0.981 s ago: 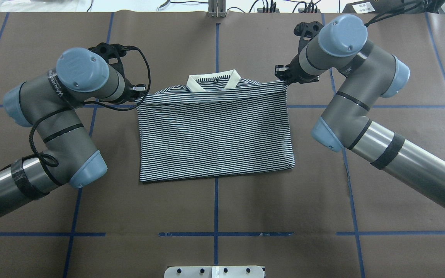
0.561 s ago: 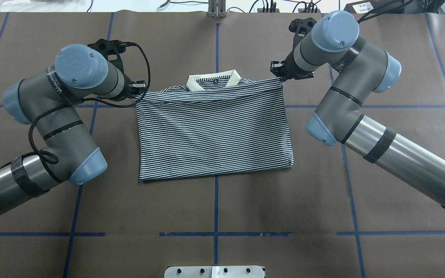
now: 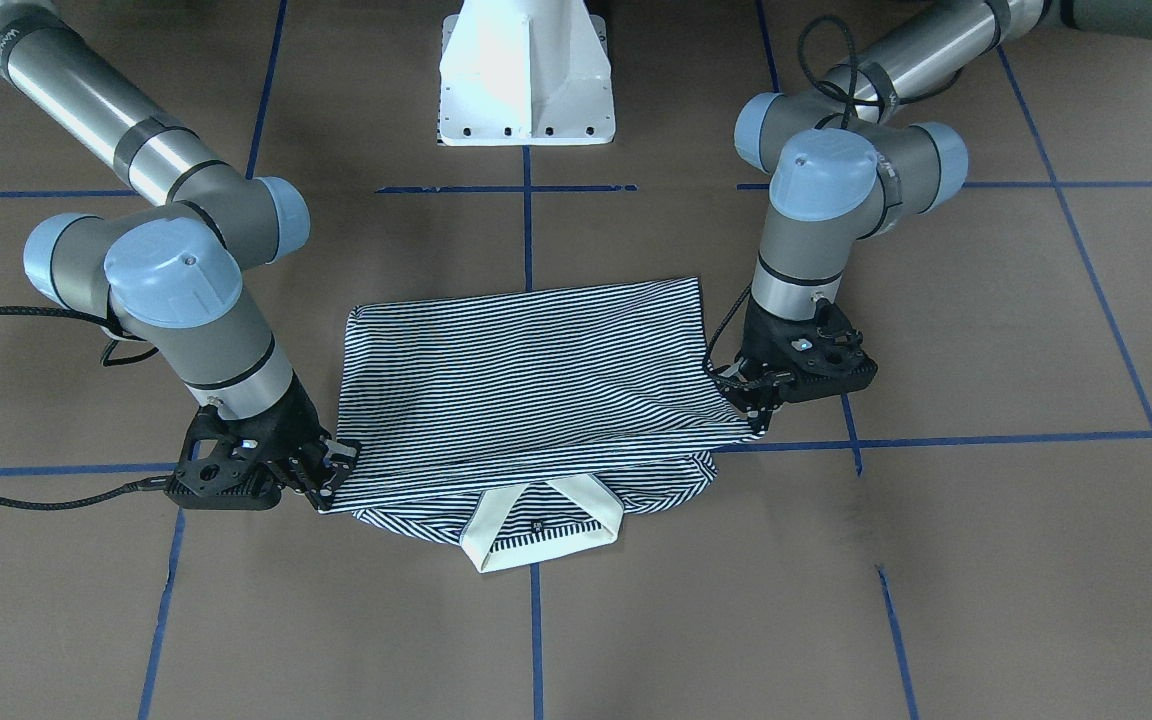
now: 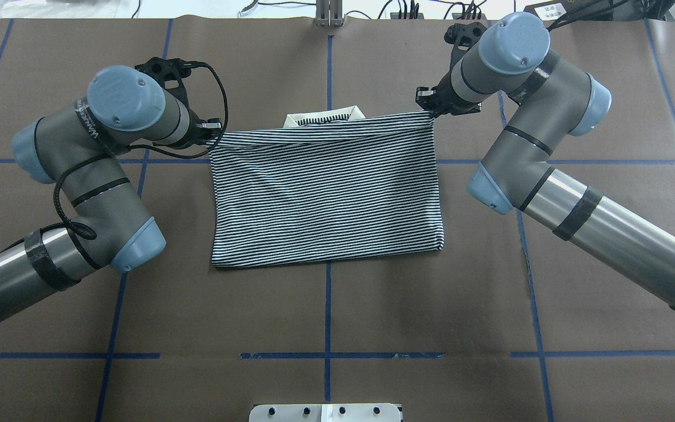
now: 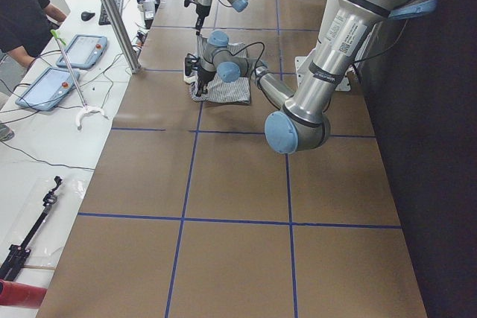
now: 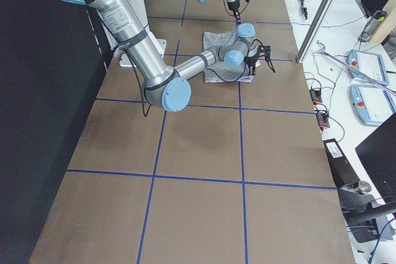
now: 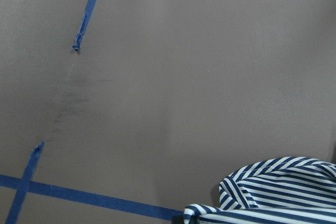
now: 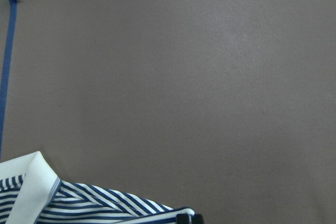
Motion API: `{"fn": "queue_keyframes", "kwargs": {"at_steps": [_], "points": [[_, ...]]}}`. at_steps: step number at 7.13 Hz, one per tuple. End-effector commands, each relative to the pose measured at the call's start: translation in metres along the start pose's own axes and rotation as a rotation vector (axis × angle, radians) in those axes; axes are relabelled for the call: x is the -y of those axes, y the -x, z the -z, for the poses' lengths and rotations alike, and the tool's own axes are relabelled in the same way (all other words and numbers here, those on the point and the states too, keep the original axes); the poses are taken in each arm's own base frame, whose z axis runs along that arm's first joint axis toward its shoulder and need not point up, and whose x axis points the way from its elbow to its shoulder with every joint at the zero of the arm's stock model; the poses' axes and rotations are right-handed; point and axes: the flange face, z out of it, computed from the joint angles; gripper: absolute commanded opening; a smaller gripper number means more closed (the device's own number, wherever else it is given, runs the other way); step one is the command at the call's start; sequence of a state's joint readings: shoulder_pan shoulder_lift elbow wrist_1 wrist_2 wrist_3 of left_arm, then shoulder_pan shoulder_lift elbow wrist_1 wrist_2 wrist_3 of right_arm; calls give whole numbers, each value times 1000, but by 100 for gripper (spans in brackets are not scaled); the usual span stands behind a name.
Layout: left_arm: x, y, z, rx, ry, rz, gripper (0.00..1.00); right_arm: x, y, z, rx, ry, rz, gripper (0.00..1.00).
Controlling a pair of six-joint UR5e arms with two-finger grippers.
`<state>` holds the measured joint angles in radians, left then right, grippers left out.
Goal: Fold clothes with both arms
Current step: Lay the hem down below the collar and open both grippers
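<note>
Overhead exterior — striped polo shirt point(image 4: 326, 193), rectangular fold

Even overhead light, soft shadows, sharp.

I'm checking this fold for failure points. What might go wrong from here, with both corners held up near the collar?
The left end effector and right end effector each pinch only a small corner of the polo shirt; one may slip out and drop the edge. The held edge runs slanted, farther forward on the right arm's side, so the fold may land crooked over the collar.
</note>
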<state>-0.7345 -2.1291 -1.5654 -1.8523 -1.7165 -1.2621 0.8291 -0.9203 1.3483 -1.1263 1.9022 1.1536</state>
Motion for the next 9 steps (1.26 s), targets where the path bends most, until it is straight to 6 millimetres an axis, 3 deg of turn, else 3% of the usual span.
{"fn": "queue_keyframes", "kwargs": {"at_steps": [1, 3, 6, 7, 8, 9], "points": [[9, -5, -2, 3, -7, 5, 0, 3, 0, -2, -4, 0, -1, 0], [11, -9, -4, 4, -6, 6, 0, 4, -5, -13, 13, -8, 4, 0], [12, -22, 5, -17, -10, 4, 0, 3, 3, -6, 34, -6, 10, 0], [12, -22, 5, -18, -10, 4, 0, 4, 4, -5, 44, -10, 10, 12], [11, -23, 5, -20, -10, 0, 18, 0, 4, -9, 42, -6, 10, 99], [9, -23, 4, -18, -9, -2, 78, -1, 0, -12, 37, 0, 8, 100]]}}
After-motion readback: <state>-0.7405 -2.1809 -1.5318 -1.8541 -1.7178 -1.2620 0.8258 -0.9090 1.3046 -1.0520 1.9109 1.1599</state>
